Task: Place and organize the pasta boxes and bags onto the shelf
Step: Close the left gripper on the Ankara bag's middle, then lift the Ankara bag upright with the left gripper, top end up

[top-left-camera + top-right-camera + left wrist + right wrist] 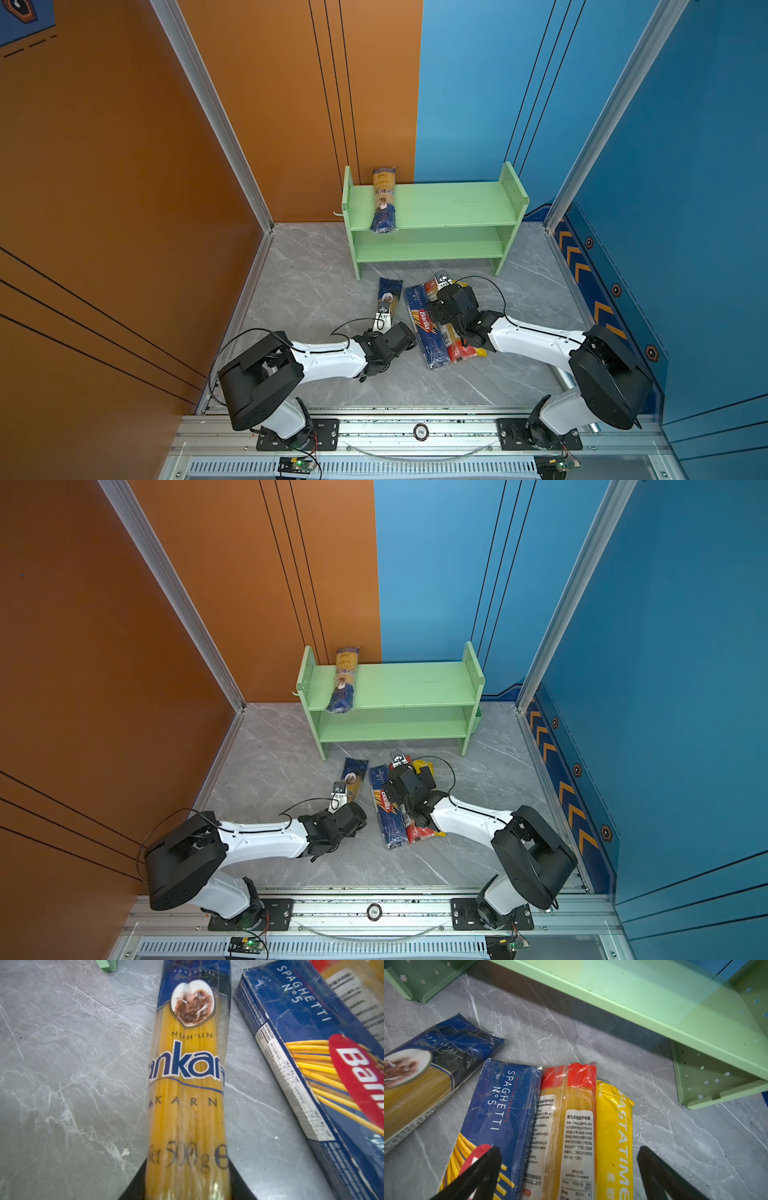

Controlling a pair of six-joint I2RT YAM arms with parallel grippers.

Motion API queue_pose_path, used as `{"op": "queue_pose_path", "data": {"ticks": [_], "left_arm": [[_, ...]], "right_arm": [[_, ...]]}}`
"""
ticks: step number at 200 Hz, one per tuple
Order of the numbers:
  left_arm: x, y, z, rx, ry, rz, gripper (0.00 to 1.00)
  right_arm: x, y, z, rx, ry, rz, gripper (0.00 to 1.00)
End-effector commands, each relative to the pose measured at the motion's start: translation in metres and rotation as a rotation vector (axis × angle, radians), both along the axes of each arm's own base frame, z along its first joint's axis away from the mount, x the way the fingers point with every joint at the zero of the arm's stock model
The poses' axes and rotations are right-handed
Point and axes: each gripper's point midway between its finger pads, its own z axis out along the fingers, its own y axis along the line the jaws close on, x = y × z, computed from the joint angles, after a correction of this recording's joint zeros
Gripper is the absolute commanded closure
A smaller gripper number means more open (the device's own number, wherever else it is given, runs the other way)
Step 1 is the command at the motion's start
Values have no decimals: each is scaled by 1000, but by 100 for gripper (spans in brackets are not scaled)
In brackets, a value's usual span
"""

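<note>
Grey marbled table (316, 291) carries nearly everything: four of the five packets lie on it, so I judge the task barely begun. The green shelf (436, 201) stands at the back against the wall, its open side facing the arms so both tiers can be reached from the front.

On its top tier, near the left upright, the shelved bag (383, 199) lies front to back, its navy end poking over the front edge. Laid that way it leaves the rest of the tier free for others alongside.

In front of the shelf the Barilla box (424, 328), the red-ended bag (571, 1105) and the yellow bag (614, 1126) lie side by side with long edges touching. The right gripper (569, 1148) hangs over them spread wide and holds nothing. One finger is above the box and the other past the yellow bag's outer edge. With neighbours so tight, picking out one packet looks awkward.

Just beside the box, with a strip of table showing between them, lies the loose bag (187, 1084), navy and yellow like the shelved one. The left gripper (187, 1165) has it between its fingers (135, 1184), one at each long side across the narrow width, the only hold such a slim packet offers. The bag lies flat, and I cannot tell whether the fingers are squeezing it or merely touching it.
</note>
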Motion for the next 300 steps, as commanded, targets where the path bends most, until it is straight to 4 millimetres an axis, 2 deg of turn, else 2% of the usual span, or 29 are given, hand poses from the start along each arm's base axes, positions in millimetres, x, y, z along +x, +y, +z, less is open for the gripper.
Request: {"op": "queue_pose_path", "data": {"ticks": [1, 86, 91, 138, 177, 182, 300], "left_arm": [[-2, 0, 13, -48, 4, -26, 100], [-6, -4, 68, -146, -57, -89, 100], [-10, 0, 67, -133, -41, -93, 100], [-17, -3, 101, -221, -70, -123, 100], [-23, -5, 120, -266, -73, -153, 100], [-23, -6, 123, -278, -75, -159, 100], [-34, -24, 185, -485, -125, -270, 100]], "right_arm": [[-2, -5, -2, 12, 8, -22, 0], [0, -8, 0, -1, 6, -24, 0], [0, -8, 0, -4, 6, -24, 0], [1, -16, 4, -21, 2, -25, 0], [0, -17, 8, -17, 2, -13, 0], [5, -28, 9, -17, 2, -44, 0], [0, -56, 11, 24, 6, -92, 0]]}}
